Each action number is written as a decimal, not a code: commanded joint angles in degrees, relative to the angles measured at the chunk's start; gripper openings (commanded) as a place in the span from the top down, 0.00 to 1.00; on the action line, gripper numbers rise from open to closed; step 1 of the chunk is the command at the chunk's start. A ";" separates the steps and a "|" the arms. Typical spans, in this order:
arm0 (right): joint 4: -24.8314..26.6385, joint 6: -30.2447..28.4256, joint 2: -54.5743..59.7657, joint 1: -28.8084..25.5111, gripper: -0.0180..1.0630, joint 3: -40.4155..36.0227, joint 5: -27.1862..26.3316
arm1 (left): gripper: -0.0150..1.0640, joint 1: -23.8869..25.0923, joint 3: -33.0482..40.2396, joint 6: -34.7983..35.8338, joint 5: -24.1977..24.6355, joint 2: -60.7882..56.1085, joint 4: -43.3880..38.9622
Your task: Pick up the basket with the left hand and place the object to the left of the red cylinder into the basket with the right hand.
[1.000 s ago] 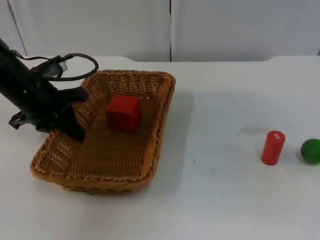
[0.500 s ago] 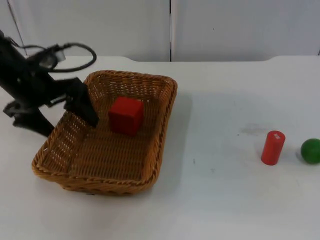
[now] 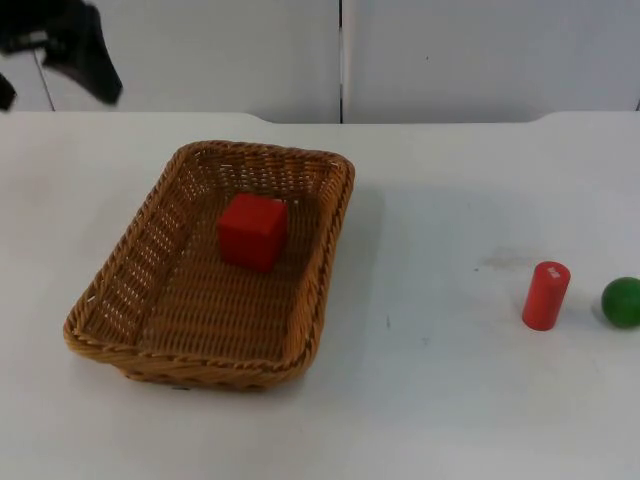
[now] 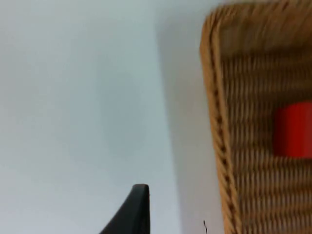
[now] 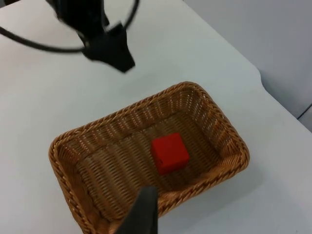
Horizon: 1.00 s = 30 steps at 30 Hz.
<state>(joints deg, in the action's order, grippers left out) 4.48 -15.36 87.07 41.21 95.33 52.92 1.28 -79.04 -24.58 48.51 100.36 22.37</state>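
Basket [image 3: 215, 268] sits on the table with the cube [image 3: 251, 230] inside. Looks light but stiff, so grab its rim. Left gripper [image 3: 85, 55] is far-left, holding nothing, can't tell its jaws; right gripper's jaws, can't tell either.

The basket [image 3: 215, 300] is tan-brown wicker with a tight woven pattern and a braided rim — a golden honey tone along its edge. Inside it sits a solid red cube [image 3: 252, 229]. Toward the right edge of the white surface [image 3: 440, 400] stands a red cylinder [image 3: 545, 295] with a small pale mark on top, and beside it a plain green ball [image 3: 621, 301]. The left end effector [image 3: 75, 50] is black, against the grey partition wall [image 3: 480, 55].
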 commanded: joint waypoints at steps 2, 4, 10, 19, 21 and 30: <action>-0.06 -0.11 -0.71 0.09 0.18 -0.21 -0.04 | 0.01 0.08 -0.25 0.84 -0.38 -7.32 -0.40; 0.05 0.35 -0.71 0.09 0.18 -0.21 -0.04 | 0.01 0.08 -0.25 0.98 -0.38 -10.50 -0.30; 0.29 0.81 -1.59 0.09 0.18 -2.37 -0.85 | 0.01 -0.07 -0.25 0.98 0.22 -16.24 1.31; 0.14 2.38 -10.80 0.09 0.18 -16.50 -11.19 | 0.01 -0.13 -0.03 1.08 3.13 -19.60 3.18; 0.14 2.48 -12.20 0.09 0.18 -18.52 -12.52 | 0.01 -0.13 0.05 1.08 3.43 -19.84 3.79; 0.14 4.39 -19.50 0.09 0.18 -27.50 -15.95 | 0.01 -0.13 5.14 -0.06 2.43 -25.48 5.45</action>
<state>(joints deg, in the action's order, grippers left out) 4.48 -11.35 68.17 41.21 68.34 37.96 1.28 -74.54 -24.40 51.45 75.55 26.65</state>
